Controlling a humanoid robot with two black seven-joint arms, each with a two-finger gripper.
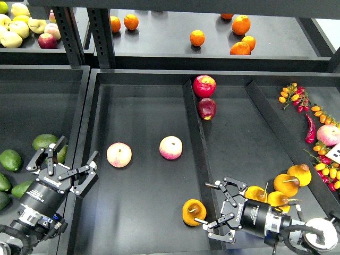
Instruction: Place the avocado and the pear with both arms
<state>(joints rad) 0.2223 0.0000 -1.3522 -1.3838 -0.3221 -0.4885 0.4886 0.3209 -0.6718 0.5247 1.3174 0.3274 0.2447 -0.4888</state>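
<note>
A squat orange-yellow pear [192, 211] with a short brown stem lies at the front of the middle bin [143, 106]. My right gripper [204, 204] is open over the divider just right of it, its fingertips at the pear's right side, not closed on it. My left gripper [70, 163] is open and empty above the divider between the left bin and the middle bin. Several green avocados lie in the left bin; a dark, elongated avocado [20, 188] is beside my left arm and partly hidden by it. I cannot tell for sure which avocado is the darkest.
Two pink-and-yellow peaches [119, 154] [171, 147] lie in the middle bin. Two red apples [204, 85] sit by the far divider. Several more pears [286, 184] are piled in the right bin behind my right gripper. Chillies and small fruit [311, 127] are at the far right, oranges [240, 24] on the upper shelf.
</note>
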